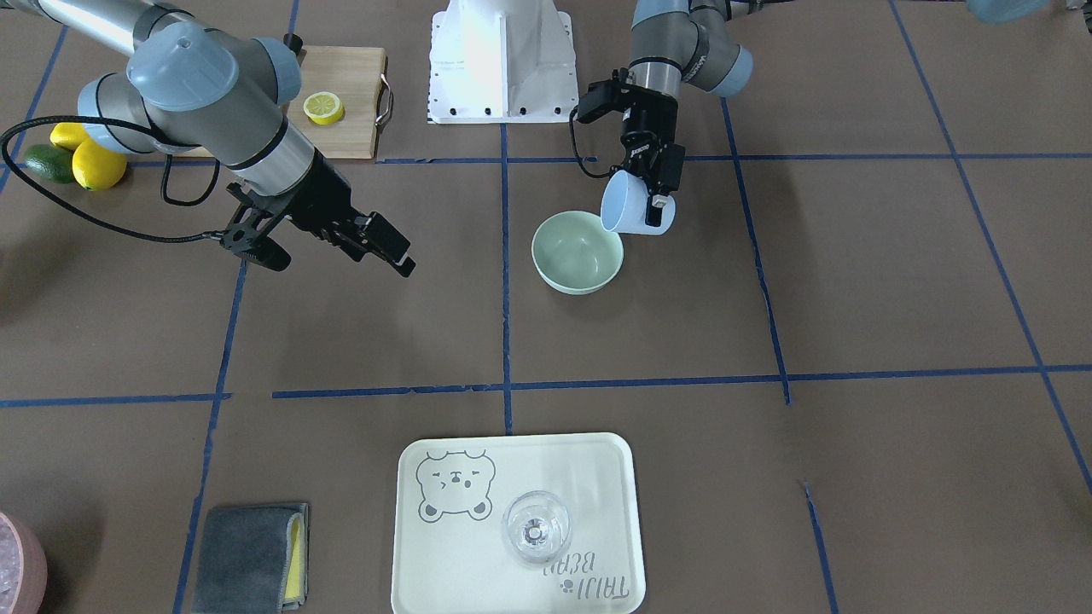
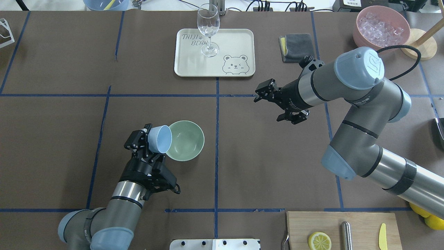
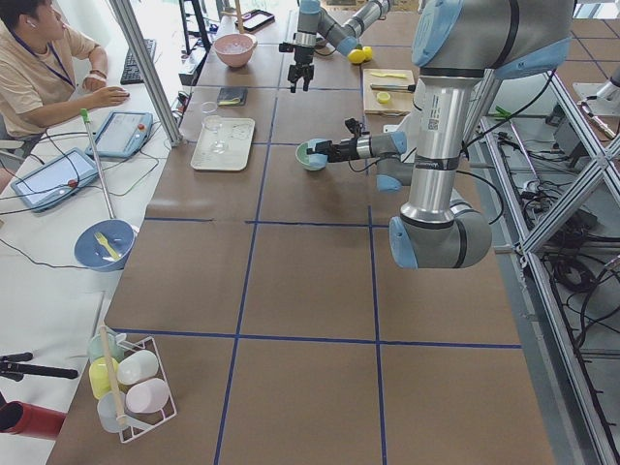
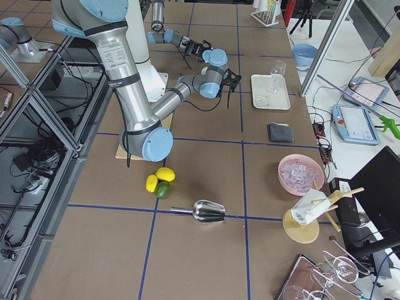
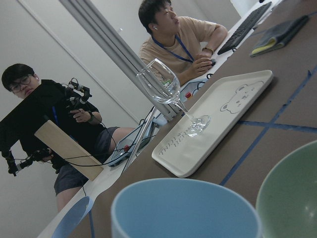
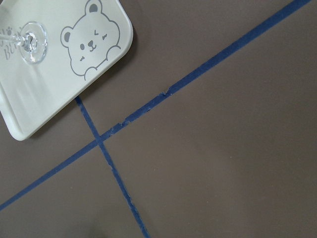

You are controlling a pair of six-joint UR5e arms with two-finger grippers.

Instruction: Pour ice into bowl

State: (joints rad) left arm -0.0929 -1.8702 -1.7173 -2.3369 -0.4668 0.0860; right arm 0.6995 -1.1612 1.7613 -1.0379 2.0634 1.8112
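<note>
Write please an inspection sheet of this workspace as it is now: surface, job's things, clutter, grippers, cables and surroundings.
Surface: brown table with blue tape lines; no spill seen.
Job's things: green bowl looks empty; ice seen only in the pink bowl; blue cup is tipped over the green bowl's rim.
Clutter: tray with wine glass, grey cloth, cutting board with lemon slice, lemons, scoop.
Grippers: left gripper shut on the blue cup; right gripper hovers, nothing seen in it, wide open.
Cables: black cable loops off the right arm.
Surroundings: person seated beside the table.
</note>
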